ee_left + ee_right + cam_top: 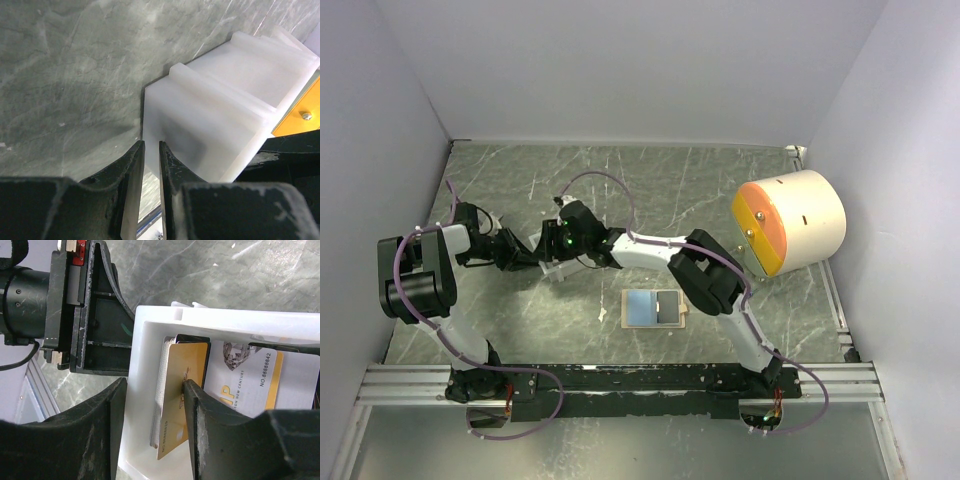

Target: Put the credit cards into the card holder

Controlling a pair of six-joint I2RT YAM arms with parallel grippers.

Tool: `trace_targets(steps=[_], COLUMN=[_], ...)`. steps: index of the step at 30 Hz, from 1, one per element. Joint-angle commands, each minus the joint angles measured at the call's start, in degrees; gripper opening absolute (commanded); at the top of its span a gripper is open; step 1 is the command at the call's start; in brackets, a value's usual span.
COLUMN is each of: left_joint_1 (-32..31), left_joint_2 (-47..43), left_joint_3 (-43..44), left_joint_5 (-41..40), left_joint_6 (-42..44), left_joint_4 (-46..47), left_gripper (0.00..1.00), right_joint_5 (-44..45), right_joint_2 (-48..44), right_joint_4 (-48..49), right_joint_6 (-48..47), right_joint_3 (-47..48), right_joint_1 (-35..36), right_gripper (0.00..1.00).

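Note:
A stack of credit cards (165, 390) stands on edge in a white plastic tray (145, 340), with a gold card (187, 360) leaning off it. A white and gold card (245, 380) lies flat beside them. My right gripper (152, 387) is open and straddles the stack and the tray's wall, its right fingertip (187, 386) touching the gold card. My left gripper (150, 145) is nearly shut on the tray's corner wall (150, 115). The tan card holder (655, 310) lies open on the table to the right of both grippers (548, 258), showing pale blue.
A large cream cylinder with an orange face (790, 222) lies at the right near the wall. White walls close off the left, back and right. A black rail (620, 380) runs along the near edge by the arm bases.

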Motion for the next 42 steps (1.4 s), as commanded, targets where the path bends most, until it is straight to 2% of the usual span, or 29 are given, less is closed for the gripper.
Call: trace_targets(steps=[1,6,8,10,14,16,22,25,29,34,42], left_joint_1=[-0.69,-0.73,-0.66,-0.74,-0.71,-0.74,-0.67,-0.74,-0.73,-0.74,-0.73], left_joint_2=[0.42,0.61,0.6,0.61,0.61,0.69,0.87,0.87,0.96,0.97,0.96], left_joint_3=[0.99,1.09,1.01,1.05,1.05,1.05,1.08,1.08,1.19,1.16,1.24], left_joint_5=[2.17,2.09,2.08,2.0,2.0,1.91,1.92,1.91,1.82,1.74,1.49], left_joint_6=[0.32,0.41,0.37,0.41,0.5,0.5,0.5,0.41,0.5,0.5,0.5], left_joint_4=[0.31,0.2,0.21,0.13,0.05,-0.08,-0.11,0.01,-0.17,-0.16,-0.29], left_gripper=[0.29,0.29,0.29,0.29,0.29,0.29,0.29,0.29,0.29,0.29,0.29], right_joint_5=[-0.81,-0.76,-1.53,-1.97,-2.16,-2.28,-3.3,-4.29,-4.93,-5.1,-2.93], right_joint_2=[-3.77,-4.68,-4.41,-4.3,-4.47,-4.62,-4.67,-4.06,-3.79,-3.69,-4.35], right_joint_4=[3.64,4.82,5.32,5.98,6.94,6.99,7.75,8.2,9.26,9.24,7.62], right_joint_6=[2.05,2.86,3.3,3.88,4.71,4.97,5.61,6.11,6.64,6.87,6.32], right_joint_3=[-1.58,-2.91,-3.22,-3.75,-4.72,-4.92,-5.58,-5.61,-5.93,-5.86,-6.4], right_joint_1=[0.63,0.47,0.32,0.2,0.13,0.04,-0.23,-0.42,-0.5,-0.56,-0.65], right_gripper=[0.44,0.41,0.31,0.27,0.25,0.27,0.42,0.43,0.36,0.36,0.15])
